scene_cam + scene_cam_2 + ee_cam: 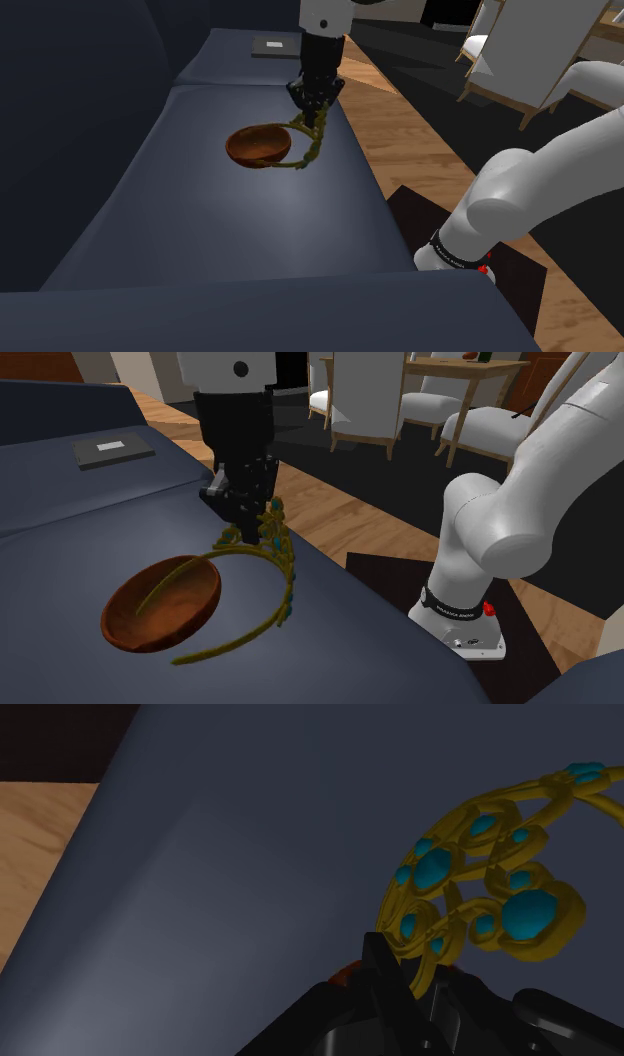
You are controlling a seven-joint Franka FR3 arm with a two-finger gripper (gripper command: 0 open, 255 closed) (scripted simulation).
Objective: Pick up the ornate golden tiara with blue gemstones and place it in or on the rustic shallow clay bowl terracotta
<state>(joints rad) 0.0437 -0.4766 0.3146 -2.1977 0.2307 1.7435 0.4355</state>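
The tool (pixel 258 530) clasps the gold tiara (pixel 490 884) by its blue-stoned crest, over the dark sofa (pixel 90 542). One thin end reaches into the brown bowl (pixel 140 637); the other passes just outside its rim.

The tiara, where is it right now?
In the second exterior view the tiara is mid-picture, clasped by the gripper, just right of the brown bowl on the dark cushion, one band end reaching over it.
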